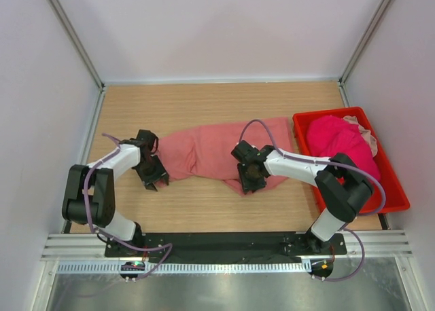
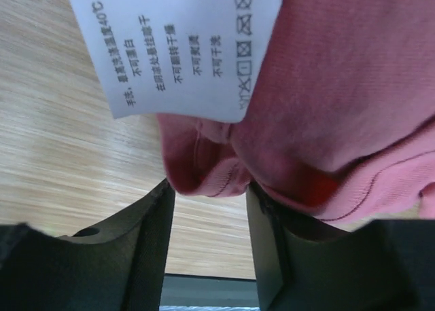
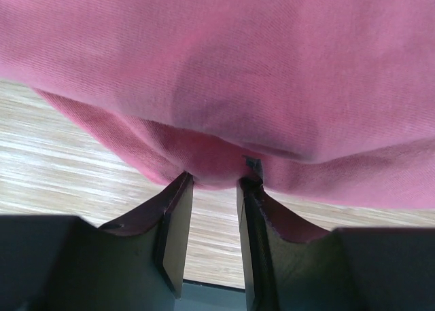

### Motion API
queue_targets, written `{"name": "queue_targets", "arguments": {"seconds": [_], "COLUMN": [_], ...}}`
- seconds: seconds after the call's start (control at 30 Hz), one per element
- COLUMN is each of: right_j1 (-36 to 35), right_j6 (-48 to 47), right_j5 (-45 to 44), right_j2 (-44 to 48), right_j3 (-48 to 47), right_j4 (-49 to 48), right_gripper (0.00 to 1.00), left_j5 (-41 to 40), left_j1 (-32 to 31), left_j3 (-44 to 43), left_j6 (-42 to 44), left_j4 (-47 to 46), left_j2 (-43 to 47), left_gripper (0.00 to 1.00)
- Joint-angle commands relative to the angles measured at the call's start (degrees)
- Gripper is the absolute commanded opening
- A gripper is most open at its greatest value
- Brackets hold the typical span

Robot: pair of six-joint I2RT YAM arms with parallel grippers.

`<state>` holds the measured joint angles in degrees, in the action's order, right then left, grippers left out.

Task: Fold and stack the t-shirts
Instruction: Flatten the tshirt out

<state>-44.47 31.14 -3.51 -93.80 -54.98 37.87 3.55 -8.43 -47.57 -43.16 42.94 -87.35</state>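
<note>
The salmon t-shirt (image 1: 204, 151) lies spread just beside the red bin (image 1: 394, 192); the left gripper (image 1: 153, 177) is closing on the hem farthest from the bin, the right gripper (image 1: 250, 182) on a fold nearest it; both bites look set to be shallow, so tension could slip one free and skew the fold.

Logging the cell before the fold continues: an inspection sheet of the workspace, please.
Surface: wooden table, light grain.
Job's things: salmon shirt spread across the middle, white care label showing; magenta shirt and pale shirt in the red bin.
Clutter: nothing seen.
Grippers: left gripper and right gripper are each closing on the salmon shirt's edge.
Cables: purple cables loop near each gripper.
Surroundings: white walls, metal frame.
</note>
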Motion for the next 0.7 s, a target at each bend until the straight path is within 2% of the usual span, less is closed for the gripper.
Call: {"name": "queue_targets", "arguments": {"seconds": [0.0,0.13,0.17,0.2,0.23,0.3,0.4,0.5,0.67], "right_j1": [-0.09,-0.01,-0.09,-0.01,-0.09,-0.09,0.0,0.0,-0.09], "right_j6": [-0.64,-1.77,-2.13,-2.31,-3.0,-3.19,-3.36,-3.01,-0.47], "right_j5": [-0.1,0.26,0.34,0.43,0.78,0.87,-0.88,-2.37,-2.65], "right_j2": [-0.24,-0.77,-0.86,-1.29,-1.21,-0.51,0.45,2.65,11.78], "right_j3": [0.4,-0.56,-0.83,-0.92,-0.92,-0.83,-1.27,-0.31,2.51], "right_j4": [-2.09,-2.62,-2.8,-2.97,-3.76,-4.55,-3.51,-1.92,1.06], "right_gripper": [0.39,0.36,0.34,0.31,0.24,0.19,0.01,0.01,0.01], "left_j5": [-1.88,-3.11,-4.77,-5.39,-6.79,-7.59,-9.26,-10.05,-9.09], "left_j1": [0.43,0.43,0.43,0.43,0.43,0.43,0.43,0.51,0.08], "left_j3": [0.55,1.08,0.9,0.55,0.12,-1.12,-1.91,-1.39,-0.68], "left_j6": [0.35,0.79,1.14,1.49,1.58,2.02,2.02,1.67,-3.33], "left_j4": [-2.51,-3.82,-4.09,-4.0,-3.83,-2.61,0.55,3.11,8.2], "left_j2": [-1.06,-1.33,-1.24,-1.42,-1.24,-0.46,3.67,10.87,24.22], "left_gripper": [0.47,0.32,0.16,0.04,0.0,0.0,0.0,0.0,0.0]}}
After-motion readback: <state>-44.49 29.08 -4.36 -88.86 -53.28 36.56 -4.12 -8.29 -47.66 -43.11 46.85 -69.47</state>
